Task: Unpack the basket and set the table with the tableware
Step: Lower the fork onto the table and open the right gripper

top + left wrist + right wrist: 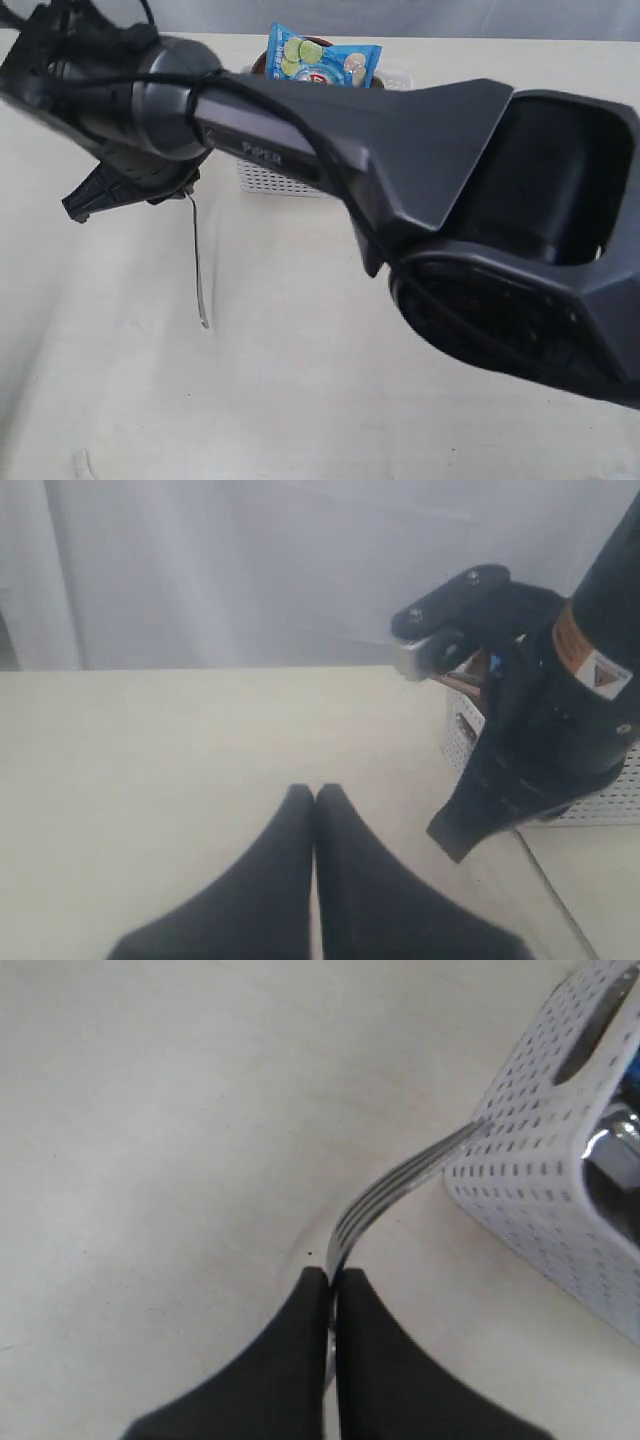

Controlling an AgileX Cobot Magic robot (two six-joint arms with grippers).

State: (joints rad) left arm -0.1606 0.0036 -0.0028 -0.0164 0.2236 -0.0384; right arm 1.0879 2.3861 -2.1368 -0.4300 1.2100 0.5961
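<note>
While the right gripper (328,1278) pinches one end of the steel fork (395,1185) just beside the white basket (540,1190), the left gripper (314,792) hangs over the table (150,760) well away from that basket, fingers pressed together on nothing

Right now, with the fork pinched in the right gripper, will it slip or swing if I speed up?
The fork looks like thin polished steel: probably stiff, light, but slippery. The right gripper pinches only one end, so it may pivot or swing. Slow moves seem safer.
</note>
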